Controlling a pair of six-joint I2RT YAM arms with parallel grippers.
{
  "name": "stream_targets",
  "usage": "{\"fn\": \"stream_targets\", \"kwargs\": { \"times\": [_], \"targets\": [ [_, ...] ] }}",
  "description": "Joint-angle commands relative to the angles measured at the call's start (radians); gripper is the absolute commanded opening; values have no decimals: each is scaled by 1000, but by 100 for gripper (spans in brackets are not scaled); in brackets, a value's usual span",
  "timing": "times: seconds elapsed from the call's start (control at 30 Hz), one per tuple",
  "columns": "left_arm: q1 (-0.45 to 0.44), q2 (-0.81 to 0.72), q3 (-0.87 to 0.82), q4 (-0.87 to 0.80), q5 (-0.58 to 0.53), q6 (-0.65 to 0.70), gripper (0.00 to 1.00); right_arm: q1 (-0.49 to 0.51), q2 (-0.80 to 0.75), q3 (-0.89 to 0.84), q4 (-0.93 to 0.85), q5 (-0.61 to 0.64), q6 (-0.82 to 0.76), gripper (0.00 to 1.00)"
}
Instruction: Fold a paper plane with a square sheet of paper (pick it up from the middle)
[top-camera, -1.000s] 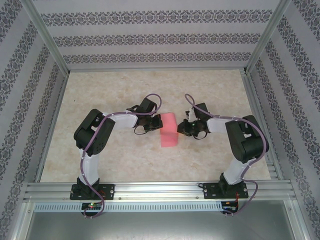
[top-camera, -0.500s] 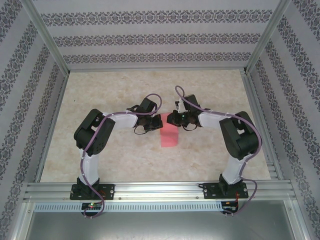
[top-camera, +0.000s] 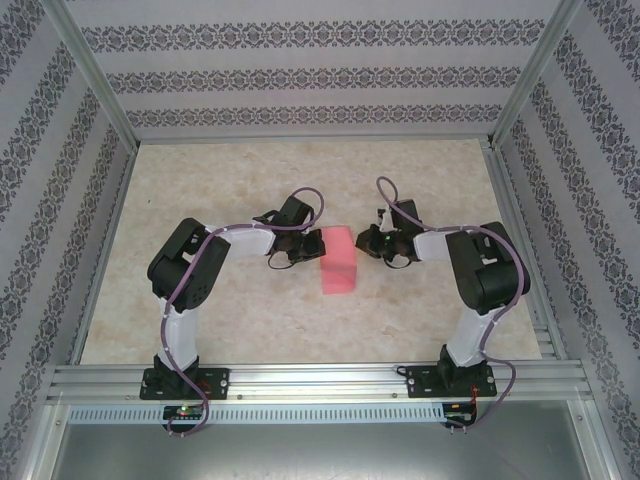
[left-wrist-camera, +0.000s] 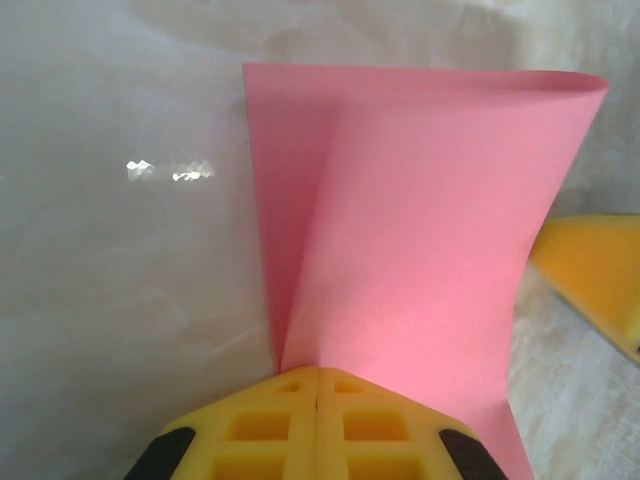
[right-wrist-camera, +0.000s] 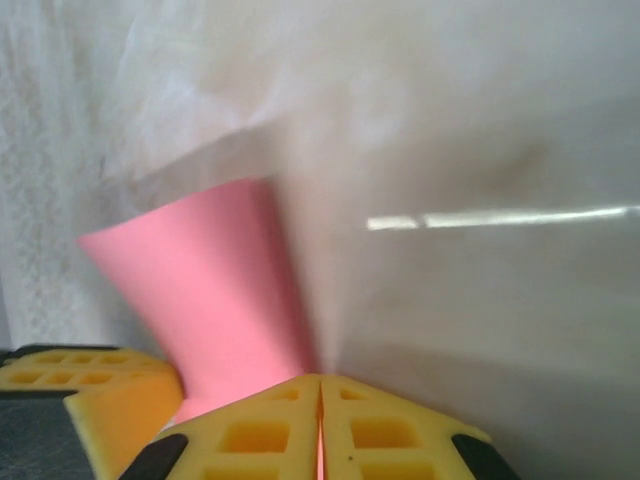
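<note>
Folded pink-red paper sheet on the counter, midway between both arms. Left hand pressed together, pinching the sheet's left edge; the upper layer lifts and curls. Right hand pressed together at the right edge; whether it nips the paper cannot be told.

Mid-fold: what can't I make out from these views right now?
- Right wrist: paper blurred; whether the right end effector pinches it is unclear.
- Left wrist: paper's near edge hidden behind the left end effector.
- Top external: creases too small.
</note>
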Motion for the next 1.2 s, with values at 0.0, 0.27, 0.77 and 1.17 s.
{"fn": "stream_targets", "kwargs": {
  "times": [0.0,0.27,0.77,1.17],
  "targets": [
    [-5,90,-79,-199,-134,30,0,8,-69,22,-29,87,0,10],
    [-9,95,-70,-210,-139,37,0,125,-30,145,-14,34,36,11],
    [-11,98,-74,-219,-143,28,0,23,144,215,-55,104,-20,10],
    [-13,95,-65,-216,-137,28,0,38,-97,140,-146,79,-39,11]
  ]
}}
